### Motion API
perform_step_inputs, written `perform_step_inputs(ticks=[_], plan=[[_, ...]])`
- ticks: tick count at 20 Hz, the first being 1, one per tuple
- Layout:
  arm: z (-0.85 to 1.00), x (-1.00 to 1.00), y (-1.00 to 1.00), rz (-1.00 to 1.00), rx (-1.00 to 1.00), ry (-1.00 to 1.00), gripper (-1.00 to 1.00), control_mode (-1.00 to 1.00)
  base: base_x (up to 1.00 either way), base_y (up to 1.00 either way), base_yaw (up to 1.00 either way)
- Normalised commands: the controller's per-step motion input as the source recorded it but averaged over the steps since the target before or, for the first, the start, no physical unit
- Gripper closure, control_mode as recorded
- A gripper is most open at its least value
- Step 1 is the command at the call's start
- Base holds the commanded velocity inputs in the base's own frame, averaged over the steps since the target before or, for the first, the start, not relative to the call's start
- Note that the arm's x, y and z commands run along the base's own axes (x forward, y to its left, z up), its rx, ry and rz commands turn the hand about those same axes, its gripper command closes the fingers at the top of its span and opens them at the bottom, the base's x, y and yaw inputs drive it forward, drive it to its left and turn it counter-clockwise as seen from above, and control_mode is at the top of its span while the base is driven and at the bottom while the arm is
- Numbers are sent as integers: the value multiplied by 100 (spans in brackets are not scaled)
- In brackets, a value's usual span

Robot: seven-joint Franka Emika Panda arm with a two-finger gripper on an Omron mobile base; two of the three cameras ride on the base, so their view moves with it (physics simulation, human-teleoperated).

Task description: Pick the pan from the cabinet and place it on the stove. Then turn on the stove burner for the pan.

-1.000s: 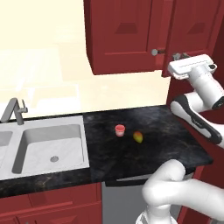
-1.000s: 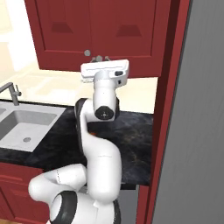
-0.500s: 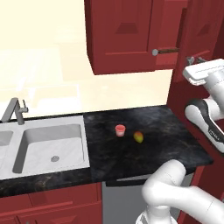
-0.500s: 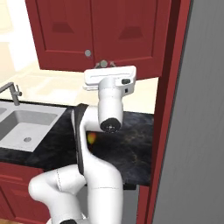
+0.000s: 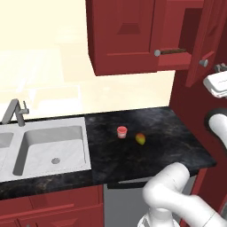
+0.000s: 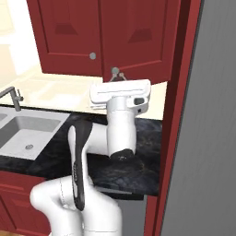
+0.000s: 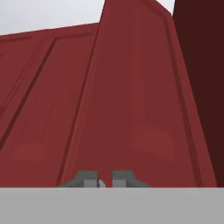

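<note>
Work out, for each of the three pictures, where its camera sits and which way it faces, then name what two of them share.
Left base view: behind the arm to its left, looking forward and down at the counter, the sink and the cabinet with its right door ajar; white arm at lower right.
Right base view: behind to the right, facing the same cabinet; the arm rises at centre, the hand at a door knob.
Hand view: on the hand, facing the red door close up; two fingertips at the bottom.
Both base views share sink, counter and cabinet.

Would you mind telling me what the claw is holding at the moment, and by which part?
The claw holds nothing, close to the small round knob of the cabinet door; its fingertips are apart and a little way off it, and the door stands ajar.
</note>
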Motion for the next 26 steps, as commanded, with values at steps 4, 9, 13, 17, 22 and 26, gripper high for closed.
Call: perform_step_inputs(ticks=[4,9,13,17,22,26], plan=[[2,-81,0,-2,0,-17,-100,-100,0,0,0],[11,-78,4,-4,-2,-14,-100,-100,0,0,0],[11,-68,3,-1,0,-12,-100,-100,0,0,0],[18,-61,20,1,1,0,-100,-100,0,0,0],[12,-63,14,7,15,10,-100,-100,0,0,0],[-2,-55,14,28,38,2,-100,-100,0,0,0]])
